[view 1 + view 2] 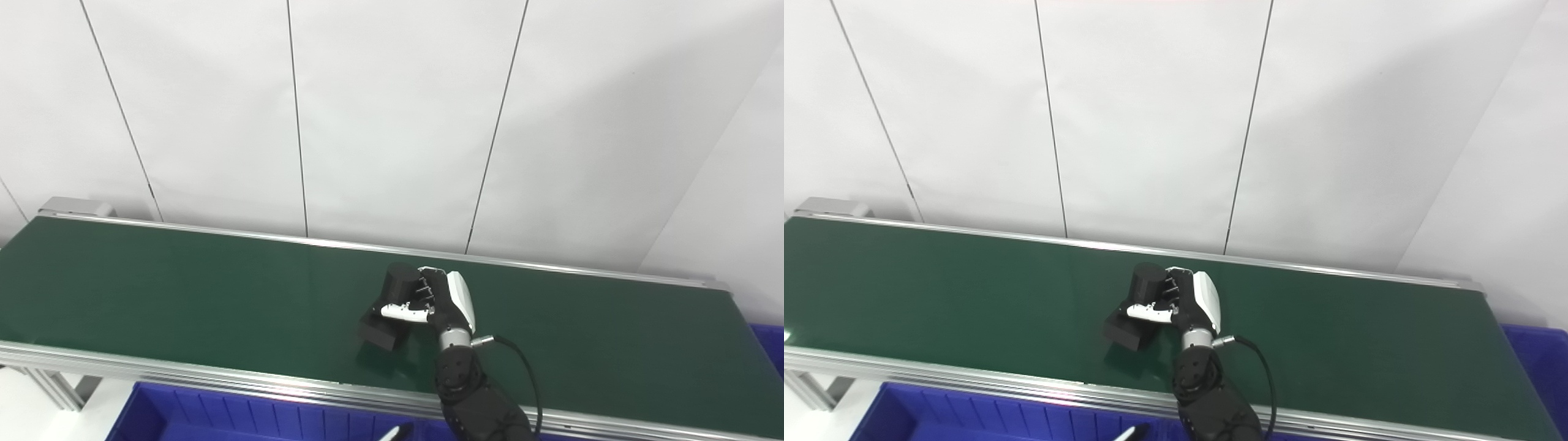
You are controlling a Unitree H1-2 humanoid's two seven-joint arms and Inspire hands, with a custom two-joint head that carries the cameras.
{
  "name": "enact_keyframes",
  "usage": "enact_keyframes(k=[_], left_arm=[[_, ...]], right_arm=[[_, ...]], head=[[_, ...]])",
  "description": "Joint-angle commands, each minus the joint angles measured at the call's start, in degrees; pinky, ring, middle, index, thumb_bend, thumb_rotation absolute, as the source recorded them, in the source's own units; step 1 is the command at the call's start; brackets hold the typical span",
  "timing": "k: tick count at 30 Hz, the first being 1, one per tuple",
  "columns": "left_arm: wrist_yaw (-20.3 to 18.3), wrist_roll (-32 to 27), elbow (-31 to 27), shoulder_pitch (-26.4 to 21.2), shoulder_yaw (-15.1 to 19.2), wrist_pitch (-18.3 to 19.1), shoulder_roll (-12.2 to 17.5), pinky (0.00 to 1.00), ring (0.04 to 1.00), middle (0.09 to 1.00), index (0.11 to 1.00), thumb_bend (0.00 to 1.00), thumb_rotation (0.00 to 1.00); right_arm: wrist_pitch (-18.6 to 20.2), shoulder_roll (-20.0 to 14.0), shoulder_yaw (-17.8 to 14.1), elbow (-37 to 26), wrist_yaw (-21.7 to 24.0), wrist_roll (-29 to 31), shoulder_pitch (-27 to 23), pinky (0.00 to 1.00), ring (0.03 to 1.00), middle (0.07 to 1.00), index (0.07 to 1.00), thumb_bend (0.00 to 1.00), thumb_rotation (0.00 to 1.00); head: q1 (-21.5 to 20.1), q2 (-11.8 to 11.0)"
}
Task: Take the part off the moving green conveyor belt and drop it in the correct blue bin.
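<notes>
On the green conveyor belt (pixel 184 288) there is a black part (pixel 392 306), a round cylinder joined to a blocky base, lying tilted near the belt's middle. My right hand (pixel 438 300) reaches over the front rail and is shut on the part, fingers round the cylinder and the white thumb across its near side. The block end (pixel 1124 331) sticks out to the lower left, with a dark reflection on the belt under it. Only a white tip of my left hand (pixel 393 433) shows at the bottom edge, over a blue bin.
A blue bin (pixel 245 416) sits below the belt's front rail (pixel 184 370) at bottom left. The corner of another blue bin (pixel 770 343) shows at the right end. A white panelled wall stands behind the belt. A black cable (pixel 520 361) loops off my right wrist.
</notes>
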Motion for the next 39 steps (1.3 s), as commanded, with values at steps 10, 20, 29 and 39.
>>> enact_keyframes(k=[10,20,29,39], left_arm=[[-0.61,-7.06,-2.08,-0.61,3.29,-0.68,0.7,1.0,1.0,1.0,1.0,0.95,0.41],[-1.41,-6.86,-7.68,-0.56,4.62,4.97,1.62,0.98,1.0,1.0,1.0,0.91,0.38],[-0.53,-4.28,-11.57,-0.66,3.68,9.32,0.51,0.96,0.993,1.0,0.992,0.91,0.36],[-0.82,-3.23,-14.62,0.22,3.57,12.36,0.26,0.95,1.0,1.0,0.999,0.9,0.34]], right_arm=[[2.31,-4.13,-1.87,-28.64,5.35,1.22,10.18,0.49,0.467,0.518,0.474,0.52,0.0],[11.7,-8.72,-4.1,-56.29,13.87,2.2,23.7,0.48,0.465,0.503,0.484,0.52,0.0],[12.57,-13.89,-5.49,-69.08,20.26,4.24,34.69,0.43,0.449,0.487,0.505,0.52,0.0],[20.49,-24.45,-5.34,-82.54,32.0,3.0,44.25,0.41,0.424,0.494,0.523,0.51,0.0]], head=[[-1.6,5.38],[-1.32,10.18],[0.78,12.39],[0.1,12.26]])
